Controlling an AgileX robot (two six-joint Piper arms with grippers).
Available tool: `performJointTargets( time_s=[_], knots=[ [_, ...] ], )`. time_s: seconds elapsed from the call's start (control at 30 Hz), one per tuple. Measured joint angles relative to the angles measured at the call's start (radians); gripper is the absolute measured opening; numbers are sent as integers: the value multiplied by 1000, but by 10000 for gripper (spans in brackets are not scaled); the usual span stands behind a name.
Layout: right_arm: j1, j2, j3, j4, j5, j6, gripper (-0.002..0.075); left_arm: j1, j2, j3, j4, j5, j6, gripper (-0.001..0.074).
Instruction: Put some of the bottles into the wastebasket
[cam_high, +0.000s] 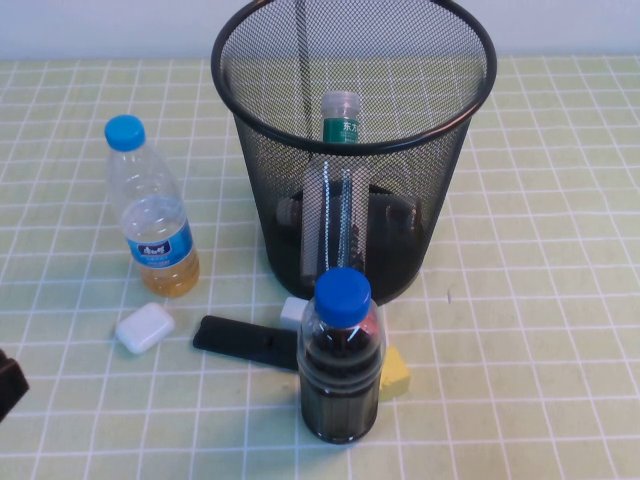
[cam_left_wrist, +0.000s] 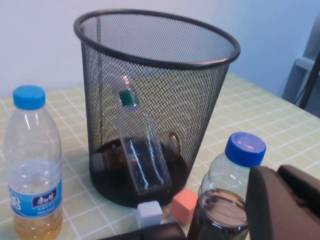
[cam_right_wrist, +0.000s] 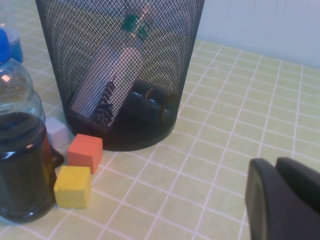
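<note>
Two bottles lie inside the wastebasket (cam_high: 352, 150) at the worktop's (cam_high: 540, 300) far middle: the larger one (cam_high: 335, 205) leans upright against the mesh, the small one (cam_high: 290, 212) rests on the base. From the left: left claw (cam_high: 8, 385) at the near edge, yellowish bottle (cam_high: 150, 205), white case (cam_high: 145, 328), black remote (cam_high: 245, 342), dark bottle (cam_high: 341, 355), yellow block (cam_high: 394, 372). Right claw (cam_right_wrist: 285, 200) hovers high, right of the wastebasket. Both claws are shut on nothing.
</note>
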Motion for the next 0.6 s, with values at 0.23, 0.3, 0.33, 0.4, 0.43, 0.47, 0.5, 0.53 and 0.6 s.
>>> performJointTargets(
  time_s=[0.23, 0.3, 0.33, 0.4, 0.43, 0.47, 0.5, 0.53, 0.6],
  knots=[
    [0, 0, 0, -2, -2, 2, 0, 0, -2, 4, -4, -11, -2, -1],
    [0, 0, 0, -2, -2, 2, 0, 0, -2, 4, -4, -11, -2, -1],
    [0, 0, 0, -2, -2, 2, 0, 0, -2, 5, -4, -11, -2, -1],
    [0, 0, 0, -3, -2, 2, 0, 0, -2, 5, -4, -11, -2, -1],
    [0, 0, 0, -3, -2, 2, 0, 0, -2, 5, -4, -11, -2, -1],
    [0, 0, 0, -3, -2, 2, 0, 0, -2, 5, -4, -11, -2, -1],
    [0, 0, 0, -3, -2, 2, 0, 0, -2, 5, -4, -11, -2, -1],
    [0, 0, 0, -3, -2, 2, 0, 0, -2, 5, -4, -11, -2, -1],
    [0, 0, 0, -3, -2, 2, 0, 0, -2, 5, -4, -13, -2, -1]
  ],
)
